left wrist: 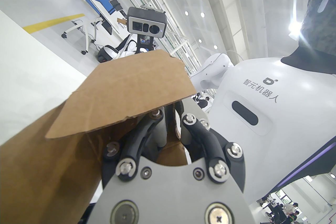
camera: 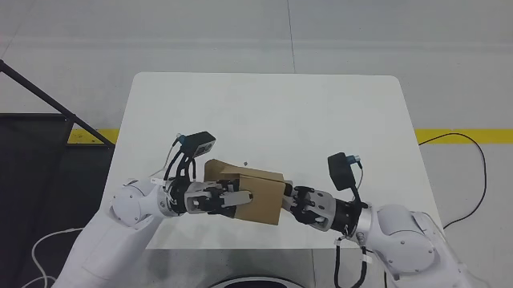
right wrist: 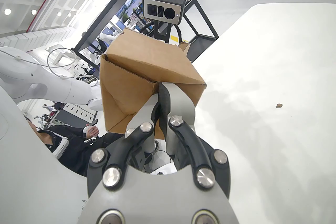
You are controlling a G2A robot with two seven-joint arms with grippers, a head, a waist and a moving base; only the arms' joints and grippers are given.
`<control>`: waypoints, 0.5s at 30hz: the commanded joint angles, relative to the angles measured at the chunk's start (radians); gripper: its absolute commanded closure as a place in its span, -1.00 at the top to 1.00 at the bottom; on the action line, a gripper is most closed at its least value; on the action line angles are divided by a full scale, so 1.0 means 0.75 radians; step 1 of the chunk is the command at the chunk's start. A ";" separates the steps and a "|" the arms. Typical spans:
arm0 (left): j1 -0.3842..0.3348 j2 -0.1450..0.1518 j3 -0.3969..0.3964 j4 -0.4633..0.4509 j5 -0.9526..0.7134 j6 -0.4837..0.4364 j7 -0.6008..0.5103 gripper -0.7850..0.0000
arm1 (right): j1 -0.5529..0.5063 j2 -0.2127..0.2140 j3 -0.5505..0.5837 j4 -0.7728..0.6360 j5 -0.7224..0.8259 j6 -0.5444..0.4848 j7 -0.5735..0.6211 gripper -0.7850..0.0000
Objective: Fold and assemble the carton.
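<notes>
carton: brown cardboard carton (camera: 255,196) appears to be held clear of the counter (camera: 264,103), over its near edge, spanned end to end between the two grippers so both ends can be worked
left gripper: left gripper (left wrist: 172,117) is set at one end; a cardboard edge is seen between its fingers, so the jaws are judged clamped on a wall panel; a loose flap (left wrist: 123,93) juts out over them, not yet folded in
right gripper: right gripper (right wrist: 164,93) is set at the opposite end; its jaws are pinched tight on the end flap by a corner, presumably to brace the body against the other arm
stage: body is squared up into a box; the left-gripper end is judged unclosed
next: loose flap to be tucked in with the far end braced
risk: thin board may be creased or torn at the pinch points
other: small cardboard scrap (right wrist: 278,105) is seen on the counter, well apart from the carton
</notes>
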 commanded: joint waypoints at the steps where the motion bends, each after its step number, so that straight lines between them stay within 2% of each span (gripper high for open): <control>1: -0.001 0.000 -0.003 0.000 -0.004 -0.002 0.002 -1.00 | 0.000 0.000 0.001 -0.002 0.002 -0.002 0.000 -0.97; 15: -0.010 -0.001 -0.007 0.027 -0.053 0.004 -0.004 -1.00 | -0.075 0.010 0.080 -0.008 0.025 -0.067 -0.032 -0.93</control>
